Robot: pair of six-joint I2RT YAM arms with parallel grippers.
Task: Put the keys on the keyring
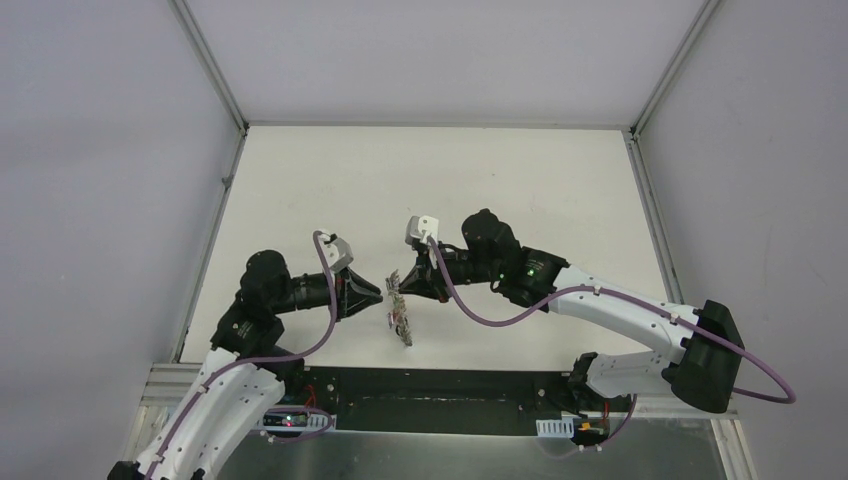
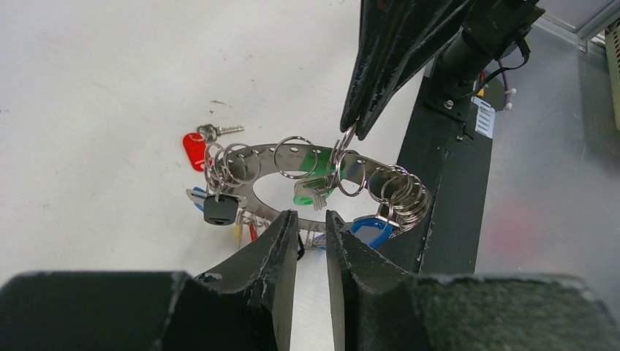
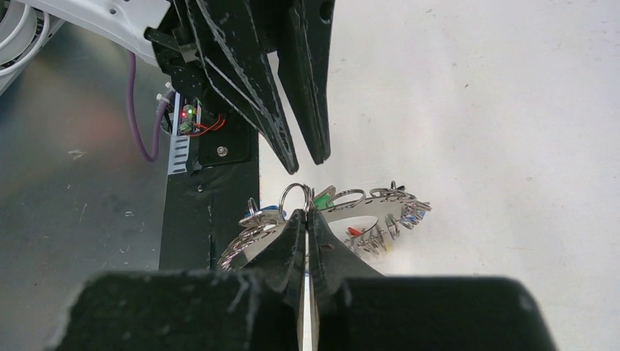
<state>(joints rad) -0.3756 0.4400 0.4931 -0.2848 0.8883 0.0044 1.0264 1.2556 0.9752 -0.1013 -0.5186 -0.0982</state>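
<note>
The keyring (image 2: 257,162), a flat grey ring edged with wire loops and coloured tags, is tilted between my two grippers; it also shows in the top view (image 1: 401,312) and the right wrist view (image 3: 365,206). My right gripper (image 3: 305,213) is shut on a wire loop at its rim, seen from above in the left wrist view (image 2: 352,130). My left gripper (image 2: 312,219) is slightly open and empty, its tips just short of the near rim. A red-tagged key (image 2: 194,151) lies at the ring's far left. A blue tag (image 2: 370,231) sits under the near right rim; I cannot tell whether either is attached.
Green (image 2: 319,178) and black (image 2: 220,209) tags hang on the ring. A black mounting plate (image 2: 443,219) runs along the table's near edge right beside the ring. White walls with metal rails (image 1: 218,190) enclose the white table (image 1: 520,180).
</note>
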